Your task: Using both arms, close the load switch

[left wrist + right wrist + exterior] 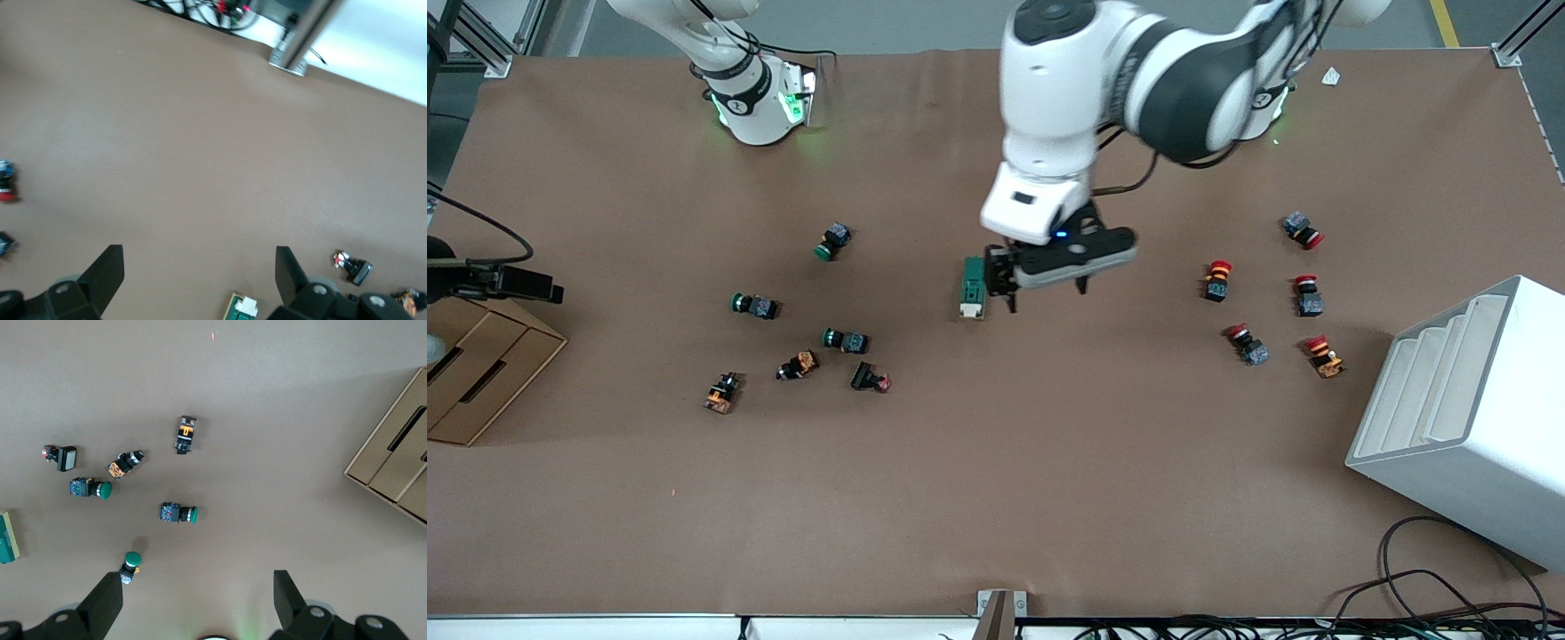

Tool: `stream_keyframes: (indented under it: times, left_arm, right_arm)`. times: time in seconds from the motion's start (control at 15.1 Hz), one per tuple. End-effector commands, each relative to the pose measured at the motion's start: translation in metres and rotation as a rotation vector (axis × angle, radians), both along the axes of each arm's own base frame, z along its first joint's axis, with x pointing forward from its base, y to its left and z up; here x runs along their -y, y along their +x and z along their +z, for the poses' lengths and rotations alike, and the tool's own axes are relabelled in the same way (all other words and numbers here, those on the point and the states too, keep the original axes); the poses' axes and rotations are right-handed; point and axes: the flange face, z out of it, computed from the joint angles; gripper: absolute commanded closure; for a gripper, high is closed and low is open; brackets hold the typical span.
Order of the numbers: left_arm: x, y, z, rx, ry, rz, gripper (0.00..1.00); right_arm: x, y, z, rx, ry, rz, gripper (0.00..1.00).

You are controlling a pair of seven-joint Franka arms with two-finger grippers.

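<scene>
The switch (973,287) is lying flat at the centre of the front view, on bare table (996,462), well apart from the button clusters, so it can be reached from either end. The left pincer (1005,277) is moving high above the table, fingers spread wide, apparently for a grasp. The right pincer (193,603), also spread, is waiting high over green buttons (179,513), out of the front view.

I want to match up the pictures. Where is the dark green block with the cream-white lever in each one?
Front view: the dark green load switch lies mid-table, appearing beside the left gripper.
Left wrist view: its cream-white end peeks in at the edge between the open fingers.
Right wrist view: part of it shows at the edge.
Shared landmark: the black square push button.
</scene>
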Motion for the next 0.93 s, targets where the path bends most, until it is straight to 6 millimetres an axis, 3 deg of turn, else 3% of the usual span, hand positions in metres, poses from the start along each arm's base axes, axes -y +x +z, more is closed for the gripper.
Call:
stream_keyframes:
  times: [0.0,0.27,0.46,0.6,0.66,0.73,0.86]
  left_arm:
    - [-0.036,0.004,0.027,-0.025,-0.007,0.051,0.0]
    - [-0.104,0.039,0.038,-0.07,0.005,0.03,0.0]
    - [-0.136,0.047,0.036,-0.124,0.07,-0.03,0.0]
    - [-0.158,0.045,0.054,-0.126,0.074,-0.071,0.0]
    - [-0.166,0.043,0.053,-0.147,0.066,-0.107,0.0]
    - [-0.189,0.047,0.061,-0.151,0.061,-0.111,0.0]
    - [-0.213,0.043,0.067,-0.176,0.092,-0.198,0.0]
  right_arm:
    - [-0.001,-0.027,0.004,0.025,-0.005,0.007,0.0]
    - [-0.008,-0.048,0.016,0.033,-0.012,0.024,0.0]
    - [-0.019,-0.062,0.023,0.039,-0.031,0.051,0.0]
    - [-0.015,-0.074,0.03,0.046,-0.031,0.043,0.0]
    - [-0.015,-0.08,0.036,0.055,-0.029,0.043,0.0]
    - [-0.015,-0.085,0.043,0.062,-0.029,0.043,0.0]
    - [-0.013,-0.097,0.054,0.077,-0.029,0.037,0.0]
